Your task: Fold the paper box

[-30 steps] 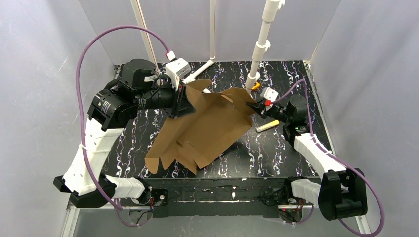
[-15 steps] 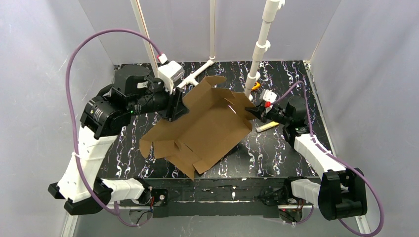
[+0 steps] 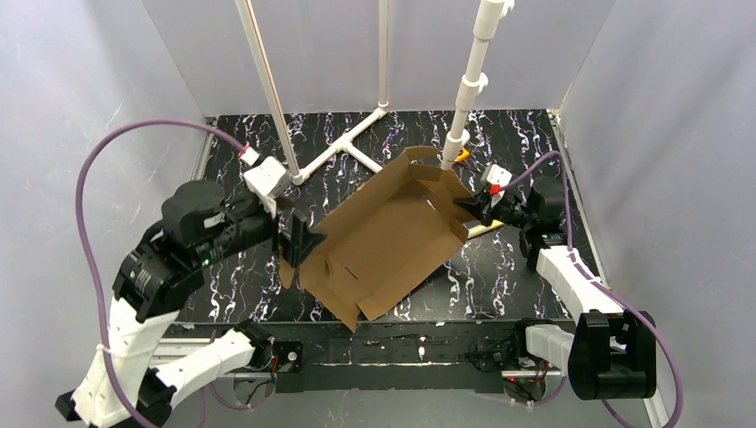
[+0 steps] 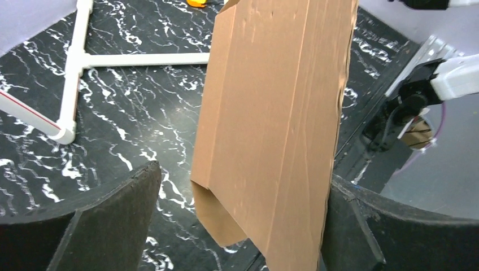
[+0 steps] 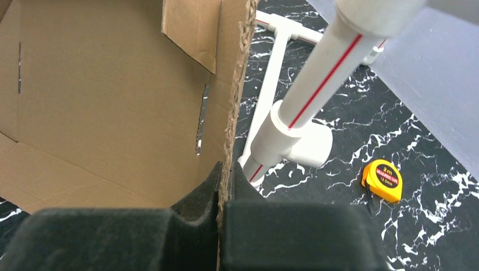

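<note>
Box (image 3: 388, 236) sits further right on the table (image 3: 499, 276) than 0.5 s ago, its left flaps pulled in. Left gripper (image 3: 299, 242) has dropped back toward the near left, fingers spread wide either side of the box's left edge. Right gripper (image 3: 465, 210) stays pinched on the raised right edge.

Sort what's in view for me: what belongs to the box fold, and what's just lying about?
In the job:
paper box
right gripper, jaws shut on the box's edge
left gripper, jaws open astride a panel

Lying about:
yellow tape measure
white PVC pipe frame
</note>
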Available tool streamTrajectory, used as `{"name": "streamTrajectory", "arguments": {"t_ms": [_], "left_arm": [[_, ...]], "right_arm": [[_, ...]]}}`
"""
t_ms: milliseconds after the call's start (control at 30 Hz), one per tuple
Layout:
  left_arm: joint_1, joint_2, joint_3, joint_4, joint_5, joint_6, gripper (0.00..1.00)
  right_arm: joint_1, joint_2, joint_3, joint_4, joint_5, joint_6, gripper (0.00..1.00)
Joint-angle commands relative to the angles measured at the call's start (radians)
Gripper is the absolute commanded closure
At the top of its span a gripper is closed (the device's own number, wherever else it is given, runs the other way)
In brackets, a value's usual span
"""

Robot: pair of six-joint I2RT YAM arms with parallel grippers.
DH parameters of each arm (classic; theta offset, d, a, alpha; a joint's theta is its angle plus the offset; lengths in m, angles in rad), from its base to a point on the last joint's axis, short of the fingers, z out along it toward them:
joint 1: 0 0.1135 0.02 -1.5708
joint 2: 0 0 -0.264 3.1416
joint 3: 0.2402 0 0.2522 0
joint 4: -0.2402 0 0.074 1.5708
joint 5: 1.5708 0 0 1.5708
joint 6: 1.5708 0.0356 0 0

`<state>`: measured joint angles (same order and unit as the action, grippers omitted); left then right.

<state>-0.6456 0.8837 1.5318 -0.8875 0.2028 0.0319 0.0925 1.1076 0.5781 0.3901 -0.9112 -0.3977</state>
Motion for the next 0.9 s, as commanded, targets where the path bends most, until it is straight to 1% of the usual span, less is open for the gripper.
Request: {"name": "streamTrajectory", "arguments": {"t_ms": [0,167,267,400,467,567,600,667,700,800,867], "left_arm": [[-0.003,-0.126,-0.151,0.169,0.014,-0.129,0.03],[-0.003,-0.286,-0.368,0.36,-0.007,-0.243,0.02],[-0.003,-0.33,-0.439,0.38,-0.04,-0.282,0.02],[-0.003,-0.394,-0.507,0.417,-0.091,-0.319,0.07],[-0.003,-0.417,-0.518,0.416,-0.12,-0.325,0.14],[-0.003,-0.419,-0.503,0.384,-0.151,-0.323,0.14],[-0.003,-0.419,-0.495,0.378,-0.155,-0.32,0.12],[-0.003,-0.423,-0.483,0.385,-0.142,-0.319,0.04],[-0.003,-0.425,-0.48,0.391,-0.13,-0.32,0.02],[-0.003,-0.416,-0.467,0.383,-0.096,-0.331,0.02],[-0.003,-0.411,-0.472,0.362,-0.111,-0.349,0.02]], "right_arm": [[-0.032,-0.027,-0.009,0.01,-0.052,-0.018,0.99],[-0.033,-0.016,-0.014,0.045,-0.043,0.017,0.99],[-0.033,-0.012,-0.014,0.045,-0.039,0.024,0.99],[-0.034,-0.004,-0.01,0.041,-0.027,0.033,0.99],[-0.034,0.002,-0.009,0.041,-0.023,0.034,0.99],[-0.034,0.013,-0.005,0.041,-0.018,0.039,0.99],[-0.034,0.017,-0.005,0.041,-0.015,0.042,0.99],[-0.034,0.025,0.0,0.033,-0.009,0.043,0.99],[-0.034,0.029,0.004,0.028,-0.007,0.044,0.99],[-0.034,0.038,0.007,0.023,-0.004,0.046,0.99],[-0.034,0.045,0.011,0.023,0.002,0.052,0.99]]}}
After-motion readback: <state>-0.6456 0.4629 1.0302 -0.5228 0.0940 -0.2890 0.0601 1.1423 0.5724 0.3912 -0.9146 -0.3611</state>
